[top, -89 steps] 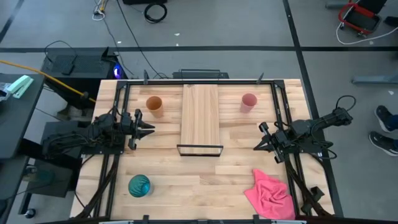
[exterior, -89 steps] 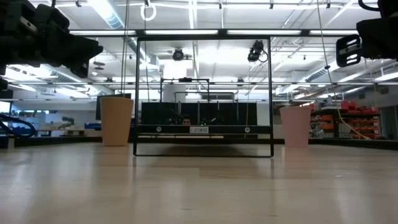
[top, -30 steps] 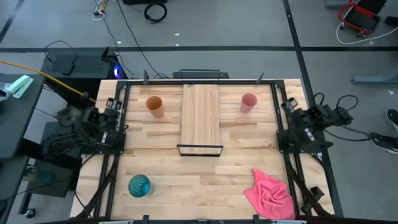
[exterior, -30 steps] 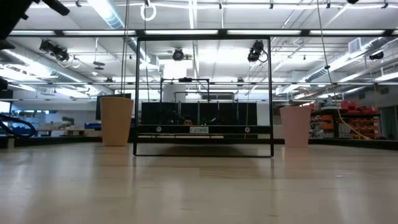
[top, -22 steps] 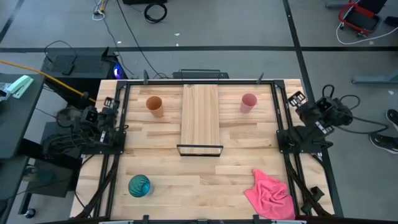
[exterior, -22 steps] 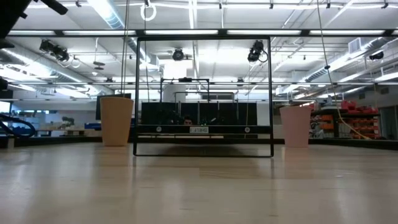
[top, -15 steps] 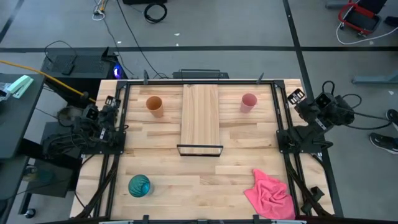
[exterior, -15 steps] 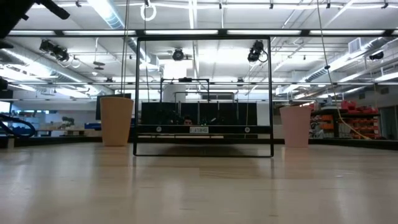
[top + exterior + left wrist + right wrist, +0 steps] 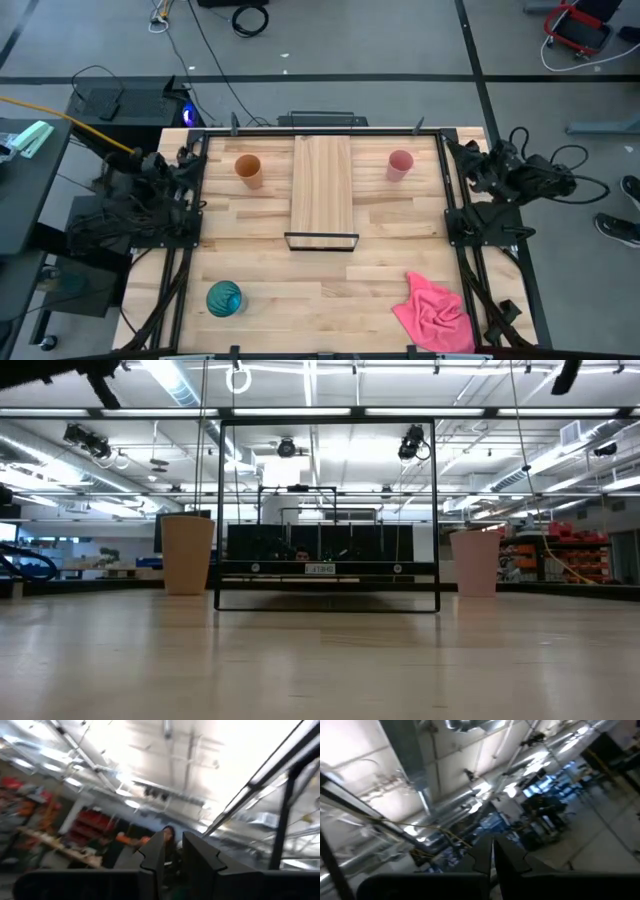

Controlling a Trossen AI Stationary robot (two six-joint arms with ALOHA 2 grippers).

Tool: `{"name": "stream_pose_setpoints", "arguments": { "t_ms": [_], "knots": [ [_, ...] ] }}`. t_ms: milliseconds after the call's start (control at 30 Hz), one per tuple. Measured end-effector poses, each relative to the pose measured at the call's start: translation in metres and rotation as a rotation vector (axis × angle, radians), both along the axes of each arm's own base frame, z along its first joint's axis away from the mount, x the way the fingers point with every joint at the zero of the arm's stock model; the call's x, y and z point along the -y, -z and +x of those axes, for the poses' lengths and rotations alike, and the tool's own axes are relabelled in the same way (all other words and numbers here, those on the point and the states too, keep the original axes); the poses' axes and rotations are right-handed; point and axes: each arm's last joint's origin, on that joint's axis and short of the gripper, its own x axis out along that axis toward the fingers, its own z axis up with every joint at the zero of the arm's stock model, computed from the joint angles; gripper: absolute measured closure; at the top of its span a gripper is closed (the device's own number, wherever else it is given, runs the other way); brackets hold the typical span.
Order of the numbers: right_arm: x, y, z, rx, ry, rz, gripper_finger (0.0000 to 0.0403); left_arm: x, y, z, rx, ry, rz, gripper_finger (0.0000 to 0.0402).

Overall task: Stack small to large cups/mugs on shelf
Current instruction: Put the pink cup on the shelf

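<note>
Three tumblers stand upright on their bases on the slatted table. The orange-tan cup point(image 9: 248, 168) point(image 9: 188, 555) is left of the shelf, the pink cup point(image 9: 400, 165) point(image 9: 475, 562) right of it, and the teal cup point(image 9: 224, 298) sits near the front left. The shelf point(image 9: 322, 185) lies flat mid-table with its black frame point(image 9: 322, 240) point(image 9: 327, 510) at the near end. My left gripper point(image 9: 186, 156) point(image 9: 174, 851) is folded back at the left edge, tipped up, open by a narrow gap. My right gripper point(image 9: 458, 150) point(image 9: 492, 851) is at the right edge, tipped up, shut and holding nothing.
A crumpled pink cloth point(image 9: 435, 310) lies near the front right corner. Black rails point(image 9: 188, 200) run along both side edges of the table under the arms. Open boards lie between the shelf and the cups.
Both arms stay drawn back at the table's side edges. The right gripper has swung toward the far edge and turned, coming in over the far right corner. The left gripper has shifted a little toward the far edge. Cups, shelf and cloth have stayed put.
</note>
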Motion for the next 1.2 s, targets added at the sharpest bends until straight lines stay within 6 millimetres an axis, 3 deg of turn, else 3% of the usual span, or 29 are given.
{"name": "stream_pose_setpoints", "arguments": {
  "t_ms": [200, 367, 667, 1000, 1200],
  "knots": [
    [0.007, -0.022, -0.011, -0.264, 0.121, 0.046, 0.0343, -0.003, -0.030, -0.007, -0.235, -0.167, -0.103, 0.0310],
    [0.015, -0.043, -0.026, -0.432, 0.203, 0.155, 0.0326, -0.009, -0.046, -0.002, -0.397, -0.322, -0.183, 0.0303],
    [0.022, -0.076, -0.045, -0.616, 0.238, 0.282, 0.0321, -0.022, -0.059, 0.013, -0.689, -0.501, -0.258, 0.0320],
    [0.016, -0.091, -0.033, -0.694, 0.207, 0.303, 0.0321, -0.056, -0.068, 0.041, -0.799, -0.454, -0.270, 0.0338],
    [0.002, -0.088, 0.000, -0.802, 0.097, 0.295, 0.0321, -0.083, -0.072, 0.056, -0.787, -0.351, -0.256, 0.0331]
  ]
}}
